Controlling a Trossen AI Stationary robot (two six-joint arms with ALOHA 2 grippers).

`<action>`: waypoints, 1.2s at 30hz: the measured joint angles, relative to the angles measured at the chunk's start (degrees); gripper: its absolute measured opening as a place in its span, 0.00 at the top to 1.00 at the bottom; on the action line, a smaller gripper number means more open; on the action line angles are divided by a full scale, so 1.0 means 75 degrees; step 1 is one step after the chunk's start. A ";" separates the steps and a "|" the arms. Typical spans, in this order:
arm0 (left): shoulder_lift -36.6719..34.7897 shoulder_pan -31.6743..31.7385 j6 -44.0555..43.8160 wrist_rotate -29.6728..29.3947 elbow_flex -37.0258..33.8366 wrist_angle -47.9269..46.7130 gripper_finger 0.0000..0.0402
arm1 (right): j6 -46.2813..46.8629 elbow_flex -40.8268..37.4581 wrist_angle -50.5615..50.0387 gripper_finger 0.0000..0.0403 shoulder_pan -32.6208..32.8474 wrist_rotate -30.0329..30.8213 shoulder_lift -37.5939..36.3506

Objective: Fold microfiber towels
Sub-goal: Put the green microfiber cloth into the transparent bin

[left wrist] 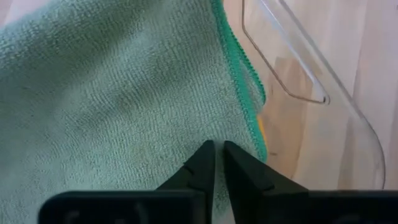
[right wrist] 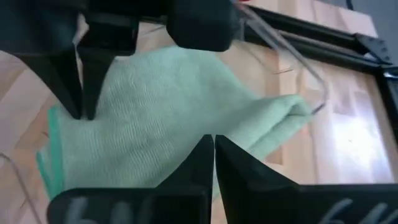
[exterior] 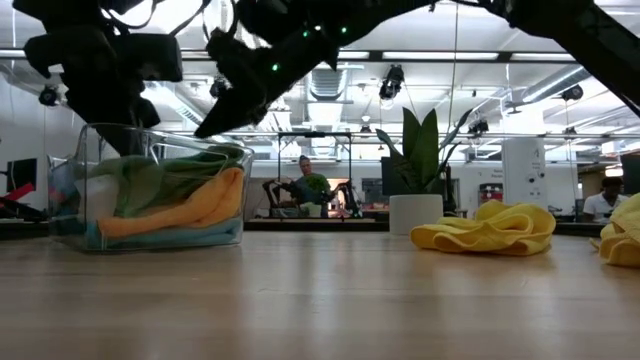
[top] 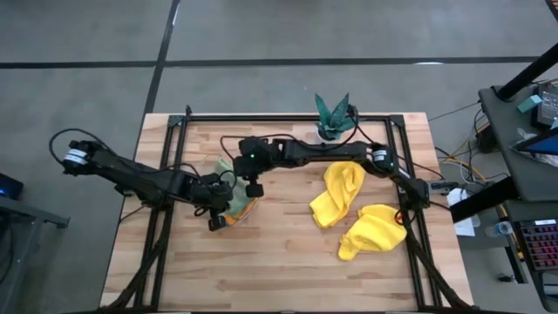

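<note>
Two yellow towels (top: 338,193) (top: 373,231) crumpled toward the desk's right edge, one pale green towel (right wrist: 180,118) in one clear tray (exterior: 150,190) left of centre, left gripper (left wrist: 216,163) and right gripper (right wrist: 213,152) both narrowed to a slit, tips over the green cloth.

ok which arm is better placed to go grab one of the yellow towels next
The right arm, probably. Both yellow towels lie crumpled on the table's right half, near its base. The left gripper and right gripper both hang over the clear tray with the pale green towel, fingers nearly closed.
</note>
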 joint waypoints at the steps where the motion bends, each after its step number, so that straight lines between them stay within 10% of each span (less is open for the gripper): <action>1: 0.0031 0.0000 0.0000 0.0005 -0.0003 0.0076 0.97 | 0.0000 -0.0003 0.0025 0.98 0.0007 0.0000 0.0037; 19: 0.0779 0.0003 -0.0227 0.0588 -0.0011 0.0331 1.00 | 0.0026 -0.0032 -0.0024 0.98 -0.0003 -0.0021 0.0639; 36: -0.0944 0.0000 -0.0396 0.0616 0.0230 -0.0221 1.00 | -0.0586 0.0842 -0.1258 0.98 -0.0047 0.0352 0.0633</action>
